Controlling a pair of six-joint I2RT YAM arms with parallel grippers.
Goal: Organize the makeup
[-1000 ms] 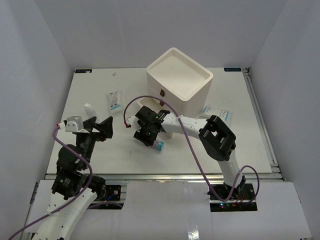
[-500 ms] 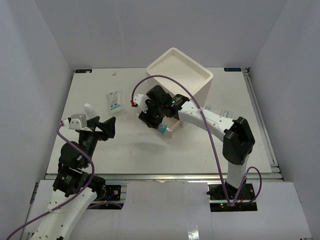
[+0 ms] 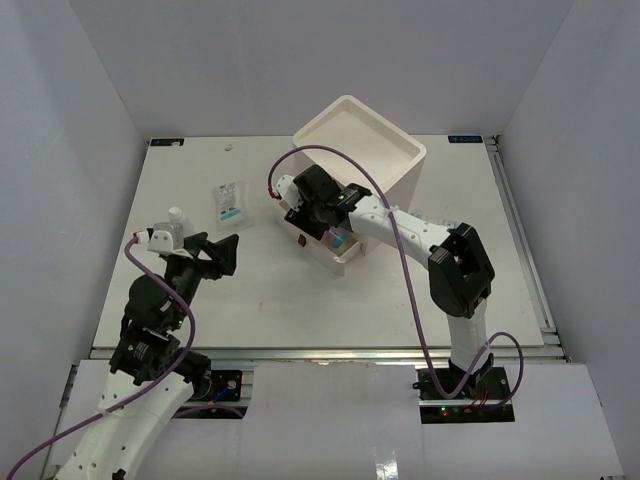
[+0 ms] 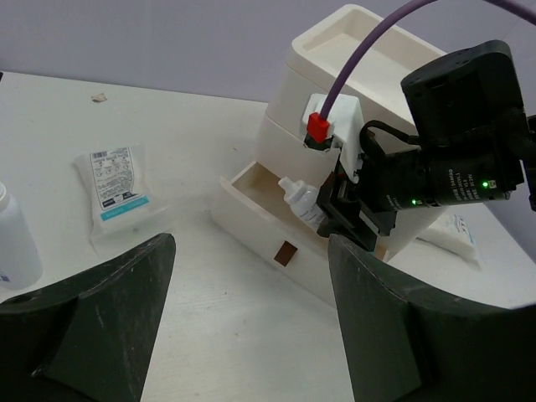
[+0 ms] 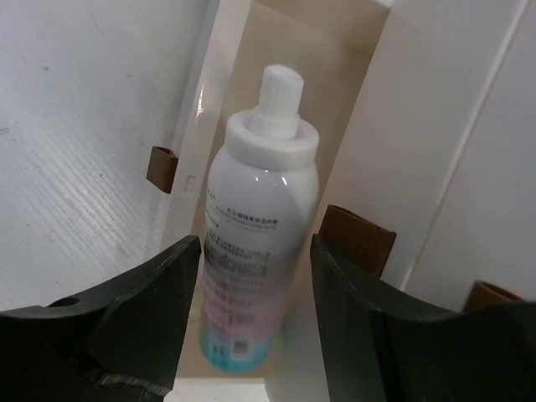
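A white bottle with a teal base (image 5: 255, 218) lies in the open drawer (image 5: 209, 126) of the cream drawer box (image 3: 355, 150). My right gripper (image 5: 255, 251) hangs over that drawer, open, with a finger on each side of the bottle and thin gaps showing. From above, the teal end (image 3: 340, 240) peeks out under the right gripper (image 3: 322, 215). My left gripper (image 3: 208, 255) is open and empty above the table, left of the drawer (image 4: 251, 219). A small white bottle (image 3: 178, 218) and a flat sachet (image 3: 229, 201) lie at the left.
The pulled-out drawer juts toward the table's middle, a dark red knob (image 4: 286, 253) on its front. Another sachet (image 4: 452, 233) lies right of the box, behind my right arm. The enclosure's white walls stand on three sides.
My right gripper carried the teal-based bottle from the table in front of the box into the open drawer, and its jaws have widened. My left arm edged slightly forward.
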